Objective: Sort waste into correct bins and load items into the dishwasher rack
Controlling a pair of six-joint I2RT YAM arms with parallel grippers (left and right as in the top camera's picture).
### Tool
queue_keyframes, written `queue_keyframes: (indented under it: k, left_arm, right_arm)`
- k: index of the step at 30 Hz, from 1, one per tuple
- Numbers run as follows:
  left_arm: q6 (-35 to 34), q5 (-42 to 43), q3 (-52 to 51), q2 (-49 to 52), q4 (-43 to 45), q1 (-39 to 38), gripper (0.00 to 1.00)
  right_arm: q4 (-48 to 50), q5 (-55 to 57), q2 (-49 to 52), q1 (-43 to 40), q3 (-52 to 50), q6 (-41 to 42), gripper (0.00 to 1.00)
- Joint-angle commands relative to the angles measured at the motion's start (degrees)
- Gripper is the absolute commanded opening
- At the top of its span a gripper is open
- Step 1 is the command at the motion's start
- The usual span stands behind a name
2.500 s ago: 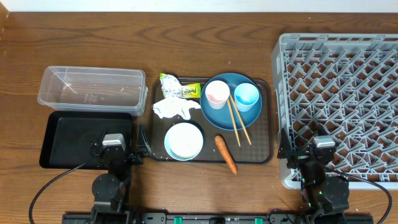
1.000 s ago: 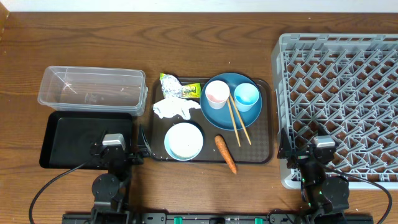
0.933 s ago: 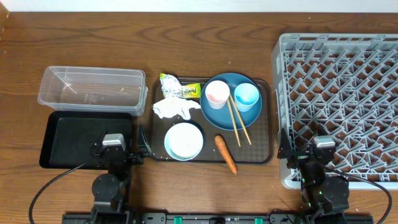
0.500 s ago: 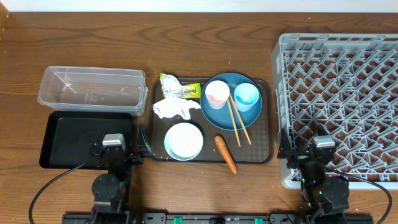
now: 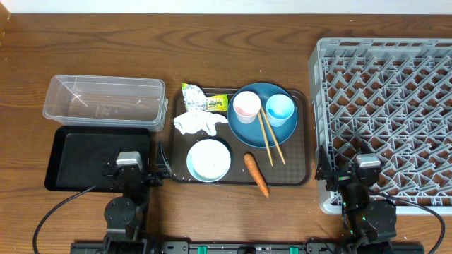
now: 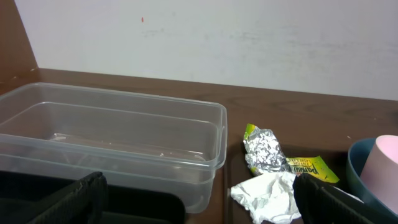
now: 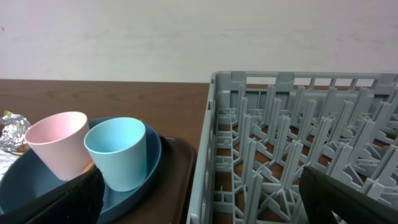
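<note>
Both claws gape wide and empty at the near edge of the bench: left claw, right claw. Best, I judge, that the left claw pinch the crumpled tissue from above, clear of the foil wrapper just behind it. The clear tub sits just to the tissue's left.

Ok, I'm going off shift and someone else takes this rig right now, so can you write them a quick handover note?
Left gripper and right gripper: both open, holding nothing, at the near table edge.
On the brown serving tray: foil wrapper, tissue, carrot, white bowl, and the blue plate carrying the pink cup, light blue cup and chopsticks.
Clear tub, black tray and dishwasher rack show nothing in them.
Done: nothing. Left: all waste into bins, all dishes into the rack.
</note>
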Motion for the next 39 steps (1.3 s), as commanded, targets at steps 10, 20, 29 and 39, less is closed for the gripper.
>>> queue_keyframes:
  k: [10,20,29,39]
  left_arm:
    - [-0.4,15.1,0.8,-0.3,10.4,0.0,0.98]
    - [-7.7,21.8,10.6,-0.3,16.5,0.0,0.98]
    - [-7.7,21.9,19.3,1.0,16.5,0.0,0.98]
    - [-7.7,29.8,35.8,17.0,11.1,0.0,0.98]
  right_arm:
    - [-0.3,-0.2,-0.4,-0.9,-0.1,-0.7,0.99]
    - [-0.3,-0.2,-0.4,-0.9,-0.1,-0.7,0.99]
    - [-0.3,-0.2,-0.4,-0.9,-0.1,-0.7,0.99]
    - [-0.3,-0.2,-0.4,-0.9,-0.1,-0.7,0.99]
